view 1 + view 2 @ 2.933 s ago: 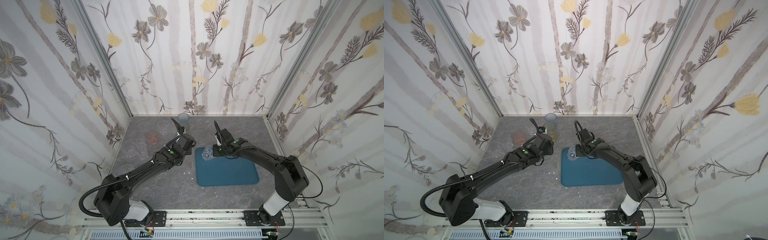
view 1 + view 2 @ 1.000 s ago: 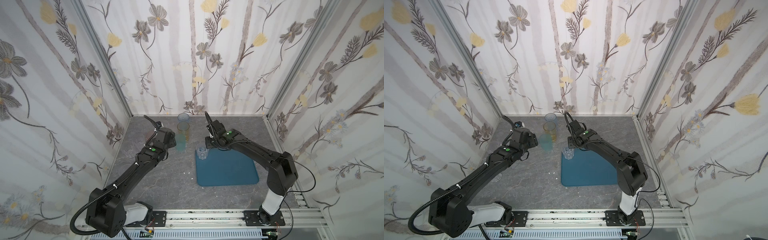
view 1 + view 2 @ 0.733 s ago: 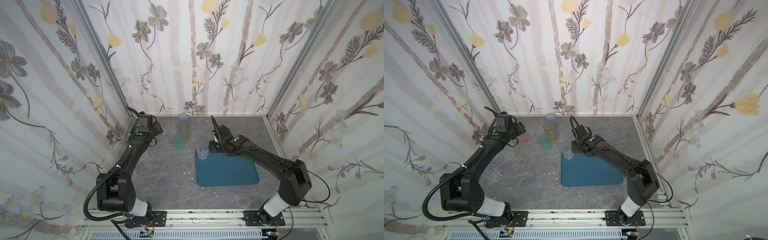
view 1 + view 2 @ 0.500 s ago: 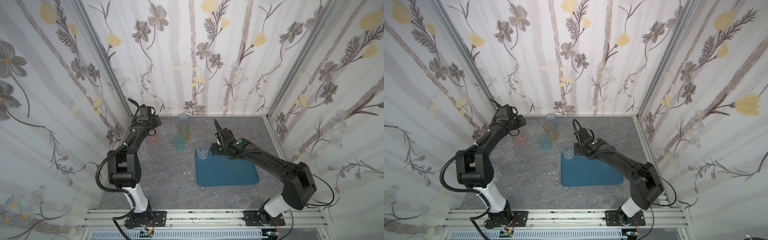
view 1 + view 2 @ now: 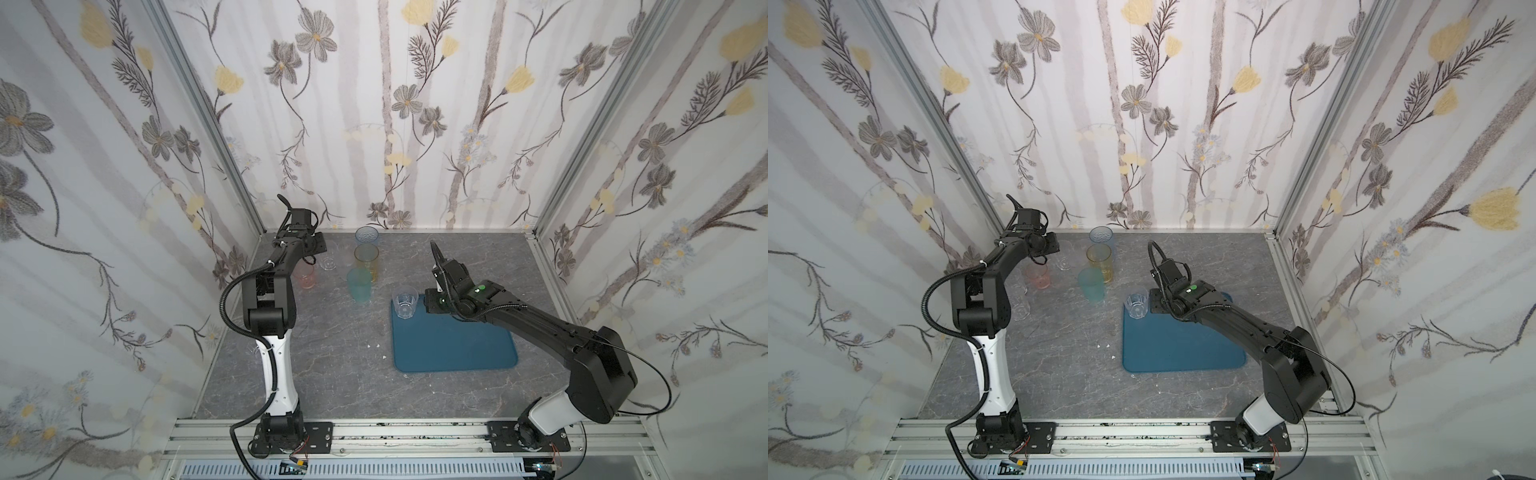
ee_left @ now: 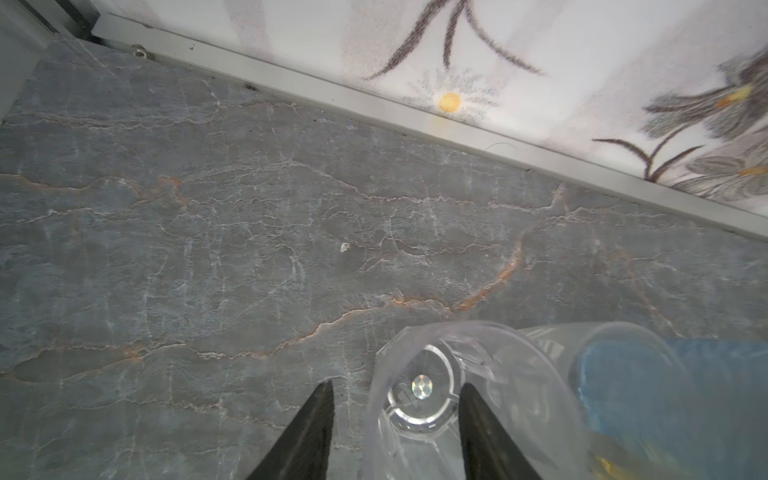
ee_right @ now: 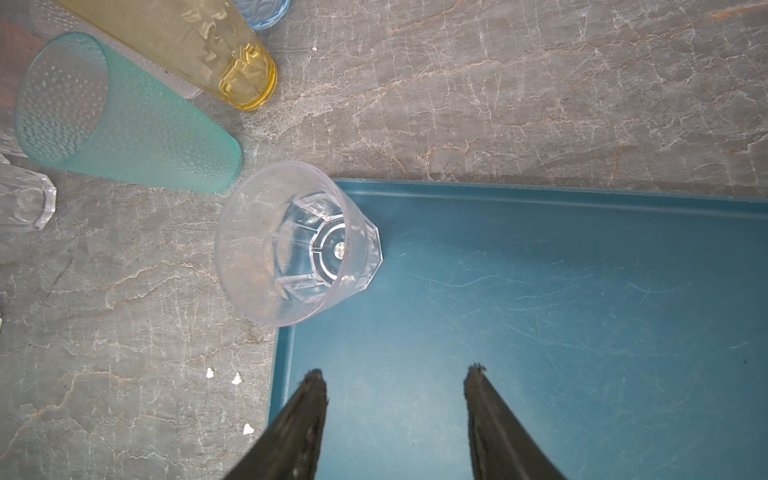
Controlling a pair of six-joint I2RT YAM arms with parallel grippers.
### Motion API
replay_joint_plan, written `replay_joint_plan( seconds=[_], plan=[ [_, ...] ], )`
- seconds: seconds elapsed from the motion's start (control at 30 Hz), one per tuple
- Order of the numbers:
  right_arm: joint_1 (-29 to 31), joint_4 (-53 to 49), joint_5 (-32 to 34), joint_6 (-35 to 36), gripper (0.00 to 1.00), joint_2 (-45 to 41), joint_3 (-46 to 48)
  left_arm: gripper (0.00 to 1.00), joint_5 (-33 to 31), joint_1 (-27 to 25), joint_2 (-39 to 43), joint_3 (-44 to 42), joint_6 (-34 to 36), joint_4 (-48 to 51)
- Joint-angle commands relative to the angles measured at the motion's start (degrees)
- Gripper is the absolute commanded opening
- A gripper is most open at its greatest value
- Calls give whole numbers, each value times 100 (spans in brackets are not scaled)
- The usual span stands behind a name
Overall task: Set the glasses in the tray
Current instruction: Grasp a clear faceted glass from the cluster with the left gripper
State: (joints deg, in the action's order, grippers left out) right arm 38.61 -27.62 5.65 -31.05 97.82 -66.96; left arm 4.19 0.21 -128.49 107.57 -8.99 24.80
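Glasses (image 5: 366, 257): light, stiff, thin-walled and slick by the look of them, and likely crackable, so squeeze gently. They taper. I'd grip low on the faceted part, where the flats give the pads something to bite on; the wider rim would slip.

Most stand bunched on the table (image 5: 332, 374), off the tray (image 5: 453, 345). One clear tumbler (image 7: 299, 245) stands upright in the tray's corner, ahead of the right gripper (image 7: 395, 372) and apart from its fingertips. Those fingers are spread with nothing between them, bare tray beneath.

Left gripper (image 6: 395, 384): fingers spread either side of a clear faceted glass (image 6: 419, 399). One finger looks close against its wall; the other shows a strip of table in between. Not a pinch as far as I can see.

Hard to read:
- The close finger's contact is only seen through the glass wall.
- The frame edge cuts that glass off.
- Another see-through glass (image 6: 552, 345) sits just beyond it with blue showing through; can't tell what the blue is.
- In both top views the left arm covers its fingertips, and clear glasses near it fade into the grey.
- Can't tell if the tray tumbler sits flat or rides the rim.
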Motion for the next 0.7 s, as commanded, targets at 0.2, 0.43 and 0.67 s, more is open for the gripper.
replay_joint_plan(
  seconds=[0.2, 0.43, 0.67],
  plan=[
    [6, 217, -76, -64, 54, 228, -102, 27, -256, -45, -399, 487, 186, 227],
    [16, 227, -75, -106, 54, 303, -199, 3, -381, -100, -223, 400, 169, 269],
    [22, 151, 11, -115, 54, 328, -217, 0, -525, -104, 381, 171, 191, 315]
  ],
)
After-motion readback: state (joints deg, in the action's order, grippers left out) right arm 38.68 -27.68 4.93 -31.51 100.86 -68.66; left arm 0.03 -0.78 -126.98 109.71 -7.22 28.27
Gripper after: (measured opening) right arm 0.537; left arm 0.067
